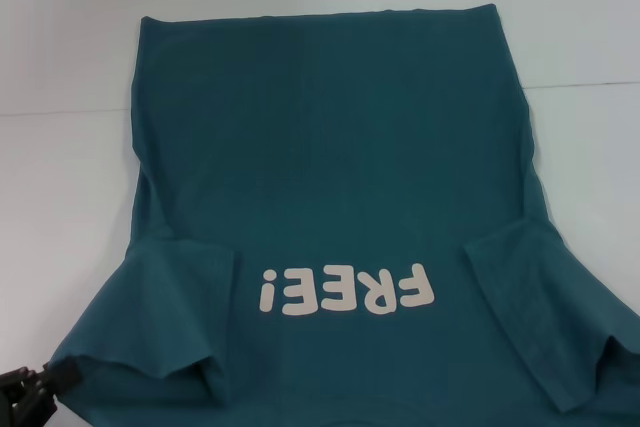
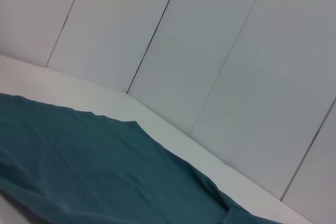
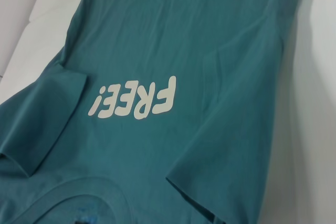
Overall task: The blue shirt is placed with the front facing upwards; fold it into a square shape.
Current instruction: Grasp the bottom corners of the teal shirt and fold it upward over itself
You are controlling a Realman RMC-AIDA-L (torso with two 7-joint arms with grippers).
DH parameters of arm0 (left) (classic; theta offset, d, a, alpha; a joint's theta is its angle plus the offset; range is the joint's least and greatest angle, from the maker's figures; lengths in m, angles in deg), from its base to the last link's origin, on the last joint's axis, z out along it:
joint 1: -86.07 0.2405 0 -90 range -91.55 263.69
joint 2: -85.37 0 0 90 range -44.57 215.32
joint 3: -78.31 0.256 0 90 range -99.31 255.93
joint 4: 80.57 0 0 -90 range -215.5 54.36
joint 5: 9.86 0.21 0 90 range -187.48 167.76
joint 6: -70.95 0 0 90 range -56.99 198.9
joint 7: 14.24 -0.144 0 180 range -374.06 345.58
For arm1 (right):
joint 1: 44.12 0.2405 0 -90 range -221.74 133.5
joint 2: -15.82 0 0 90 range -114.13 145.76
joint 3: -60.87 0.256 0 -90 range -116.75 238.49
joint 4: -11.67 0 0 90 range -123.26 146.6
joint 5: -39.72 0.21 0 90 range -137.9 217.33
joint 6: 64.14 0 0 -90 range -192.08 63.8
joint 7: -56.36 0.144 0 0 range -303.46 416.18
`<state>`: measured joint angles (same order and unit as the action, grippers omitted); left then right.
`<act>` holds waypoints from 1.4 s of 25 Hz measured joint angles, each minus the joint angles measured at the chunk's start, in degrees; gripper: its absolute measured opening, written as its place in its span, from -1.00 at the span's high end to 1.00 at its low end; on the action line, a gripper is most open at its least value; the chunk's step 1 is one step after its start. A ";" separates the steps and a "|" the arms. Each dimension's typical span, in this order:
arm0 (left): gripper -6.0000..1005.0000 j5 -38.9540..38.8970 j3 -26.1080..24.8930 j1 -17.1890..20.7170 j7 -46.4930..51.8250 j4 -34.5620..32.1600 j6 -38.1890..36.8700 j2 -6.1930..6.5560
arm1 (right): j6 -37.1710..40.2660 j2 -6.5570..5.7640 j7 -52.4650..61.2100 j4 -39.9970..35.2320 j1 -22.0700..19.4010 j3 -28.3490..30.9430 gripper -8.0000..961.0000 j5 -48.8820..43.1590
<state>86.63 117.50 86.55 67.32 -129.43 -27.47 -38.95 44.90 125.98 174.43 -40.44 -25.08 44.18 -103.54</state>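
One blue shirt (image 1: 330, 167), one end effector (image 1: 30, 392) visible.

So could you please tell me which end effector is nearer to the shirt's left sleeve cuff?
Left. The left end effector sits right at the left shoulder of the shirt, at the head view's lower left corner. The right end effector is not in view in any picture.

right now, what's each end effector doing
Left end effector: at the blue shirt's left shoulder; closed.
Right end effector: not in view.
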 joint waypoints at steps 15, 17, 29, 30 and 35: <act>0.99 0.00 -0.09 0.05 0.49 0.08 0.03 0.06 | 1.65 0.04 -2.60 3.11 -0.84 2.57 0.98 1.59; 0.99 -0.13 -0.08 -0.79 0.80 0.09 -0.01 0.09 | 1.69 -0.25 -2.89 4.58 -0.60 2.73 0.98 2.71; 0.99 -0.18 -1.29 0.60 1.47 0.01 -2.42 0.00 | 2.80 -0.49 -3.02 4.79 -1.92 3.10 0.98 3.08; 0.99 -0.18 -1.46 0.76 1.33 0.01 -2.64 -0.01 | 3.00 -0.49 -3.02 4.73 -2.05 3.11 0.98 3.05; 0.99 -0.18 -2.19 1.90 0.97 0.01 -2.91 -0.04 | 3.54 -0.91 -3.02 4.60 -3.52 3.16 0.98 3.01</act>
<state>86.46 115.32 88.45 68.29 -129.42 -30.38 -38.99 48.44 125.07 171.41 -35.84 -28.60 47.34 -100.52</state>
